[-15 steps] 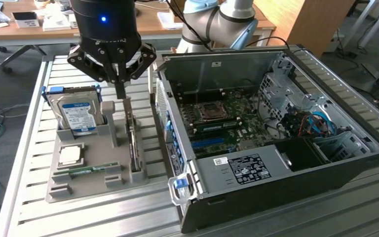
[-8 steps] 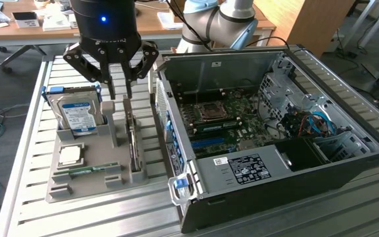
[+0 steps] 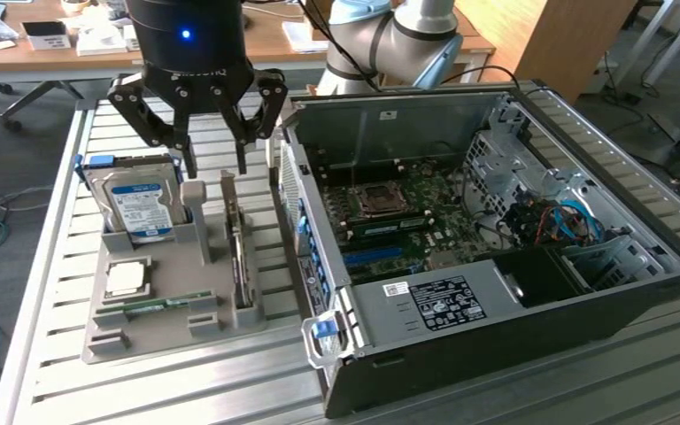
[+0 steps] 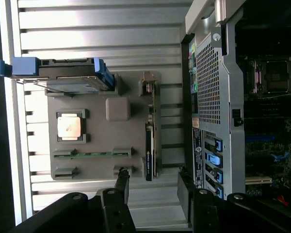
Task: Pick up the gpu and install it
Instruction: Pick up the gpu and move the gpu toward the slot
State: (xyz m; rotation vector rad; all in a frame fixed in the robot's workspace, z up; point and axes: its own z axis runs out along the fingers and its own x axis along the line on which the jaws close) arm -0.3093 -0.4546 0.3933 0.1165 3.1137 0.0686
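Note:
The gpu (image 3: 235,252) stands on its edge in a slot of the grey holder tray (image 3: 198,329), with its silvery bracket end toward the back. In the wrist view the gpu (image 4: 150,145) is a thin dark strip on the tray (image 4: 99,141). My gripper (image 3: 216,168) hangs well above the card, open, nothing between its fingers. From the wrist, the two black fingertips (image 4: 122,178) straddle the line of the card, and the gripper (image 4: 153,180) is clear of it.
An open PC case (image 3: 623,292) lies beside the tray, its motherboard (image 3: 405,221) exposed. The tray also holds a blue-labelled hard drive (image 3: 139,205), a CPU (image 3: 125,279) and a RAM stick (image 3: 157,306). All rest on a slatted metal table (image 3: 57,266).

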